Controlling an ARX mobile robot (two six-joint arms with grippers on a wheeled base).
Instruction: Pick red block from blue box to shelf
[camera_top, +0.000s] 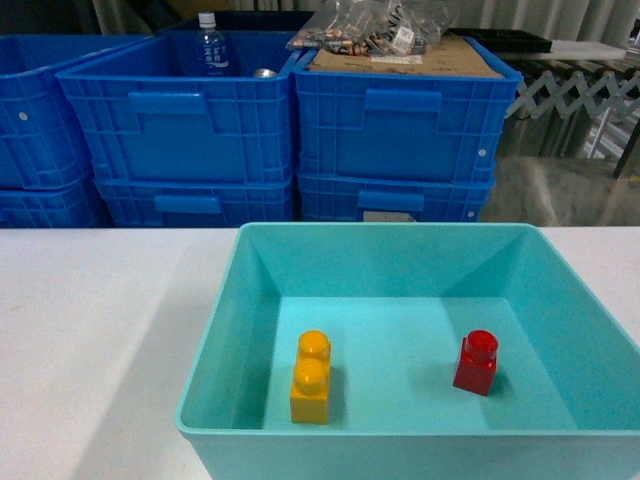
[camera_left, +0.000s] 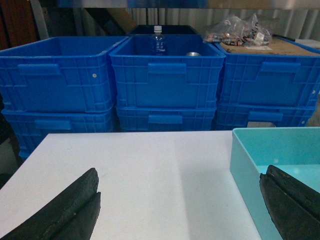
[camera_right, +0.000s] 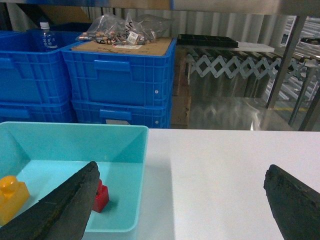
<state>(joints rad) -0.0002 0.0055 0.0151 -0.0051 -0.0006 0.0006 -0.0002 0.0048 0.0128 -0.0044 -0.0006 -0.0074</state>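
Here, the red block (camera_top: 476, 362) sits lower right of centre in the head frame, on the floor of the blue box (camera_top: 400, 250) (apart from a yellow brick (camera_top: 311, 377)). Both the left gripper (camera_left: 180, 210) and right gripper (camera_right: 185, 210) are spread wide, holding nothing.

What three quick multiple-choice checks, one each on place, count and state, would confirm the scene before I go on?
1. Where is the red block?
A. On the table
B. In the blue box, right of the yellow brick
C. In a crate

2. How many bricks are in the blue box?
A. One
B. Two
C. Three

3. What state is the right end effector in?
A. Open, holding nothing
B. Shut on the red block
C. Shut on the yellow brick

Answers: 1 B, the head view shows it on the box floor, right side. 2 B, one red, one yellow. 3 A, its fingers stand wide apart in the right wrist view.
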